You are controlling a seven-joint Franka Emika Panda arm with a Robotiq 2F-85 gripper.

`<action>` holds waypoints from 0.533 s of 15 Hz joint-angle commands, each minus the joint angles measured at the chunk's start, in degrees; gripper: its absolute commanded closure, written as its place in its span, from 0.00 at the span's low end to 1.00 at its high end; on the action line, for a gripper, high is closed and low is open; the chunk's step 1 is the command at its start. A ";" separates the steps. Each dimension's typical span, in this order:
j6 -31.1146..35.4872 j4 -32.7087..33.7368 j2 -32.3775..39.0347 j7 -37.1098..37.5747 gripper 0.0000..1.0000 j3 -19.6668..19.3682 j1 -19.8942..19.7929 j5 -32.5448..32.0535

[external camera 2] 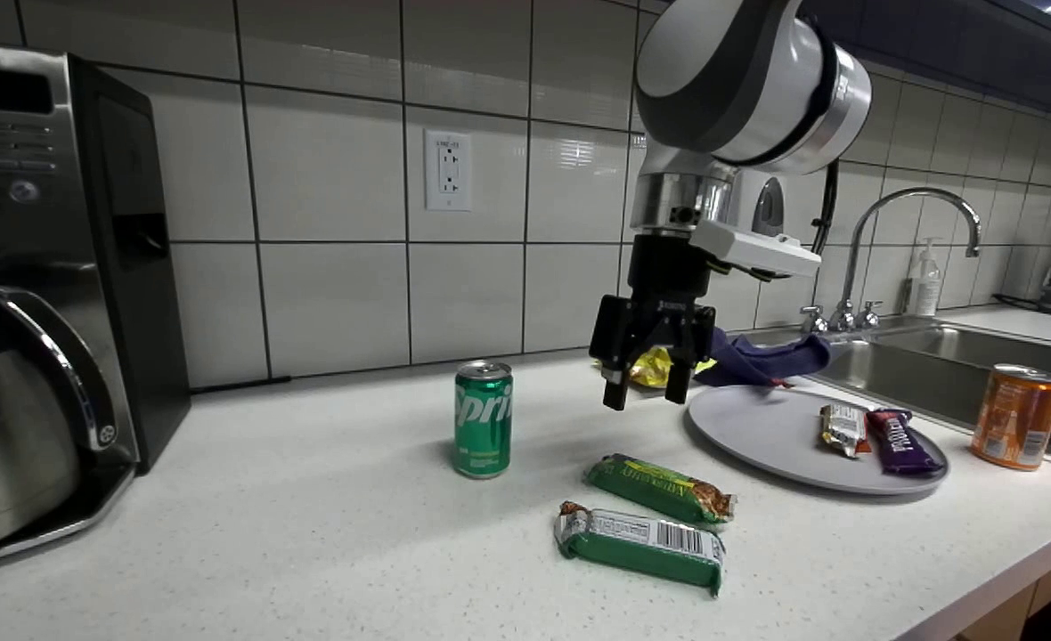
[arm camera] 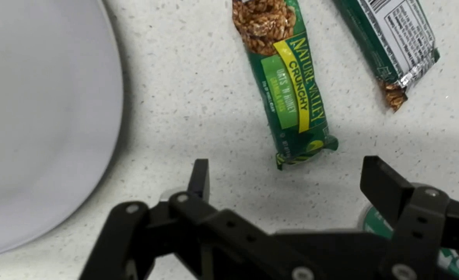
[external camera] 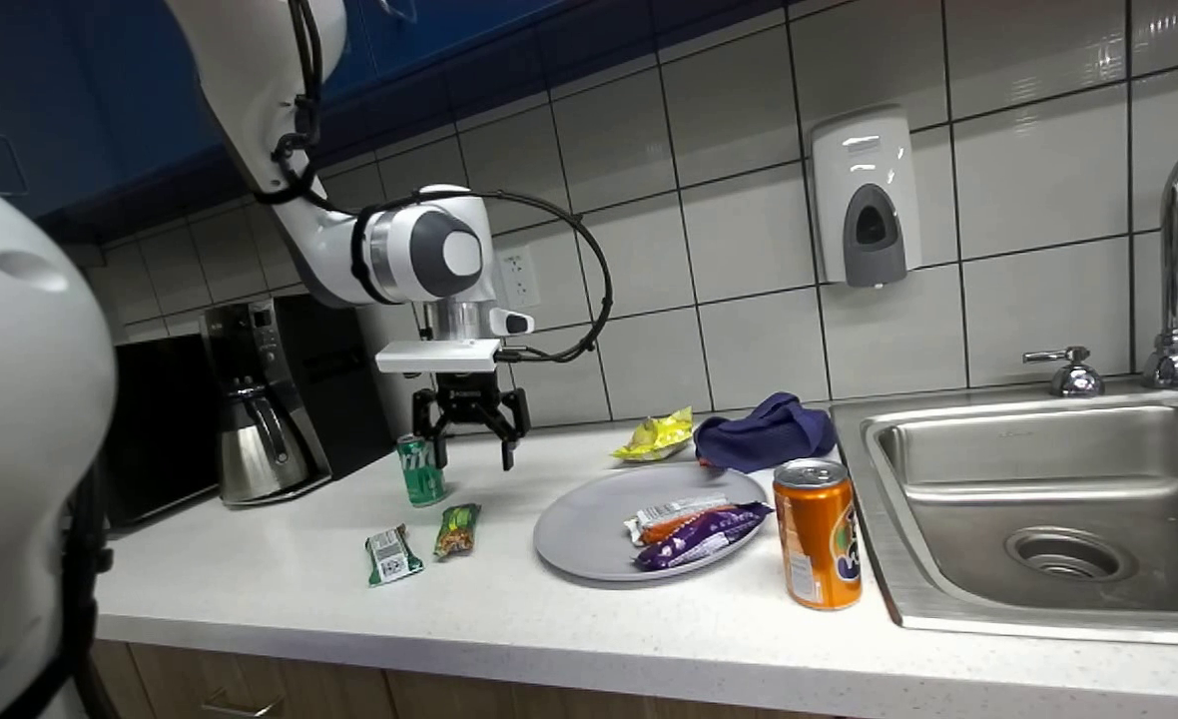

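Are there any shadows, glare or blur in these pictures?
Wrist view: shadow edges the gray plate; on the face-up granola bar, big lettering is readable, smallest print blurred. Both exterior views: light glints off the wall tiles. In an exterior view, the blue cabinets look dim.

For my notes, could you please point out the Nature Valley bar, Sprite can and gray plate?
Nature Valley bar [arm camera: 286, 83], wrist view: label.
Sprite can [external camera 2: 483, 418], in an exterior view: label.
Gray plate [arm camera: 44, 116], wrist view: bare surface.

A coffee maker [external camera: 294, 399] stands on the counter [external camera: 280, 569], a faucet [external camera: 1171, 260] by the sink [external camera: 883, 519]
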 commanded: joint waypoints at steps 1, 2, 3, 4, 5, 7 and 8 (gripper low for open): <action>-1.82 -2.06 -1.72 -8.08 0.00 1.84 -1.16 2.48; -2.25 -2.34 -1.66 -9.76 0.00 2.03 -1.20 2.67; -2.60 -2.54 -1.50 -10.65 0.00 2.02 -1.06 2.02; -2.92 -2.76 -1.48 -11.69 0.00 2.12 -1.07 2.02; -3.21 -2.85 -1.39 -12.41 0.00 2.15 -1.03 1.83; -3.59 -3.10 -1.25 -13.41 0.00 2.17 -0.94 1.55; -3.72 -3.19 -1.19 -13.63 0.00 2.12 -0.88 1.30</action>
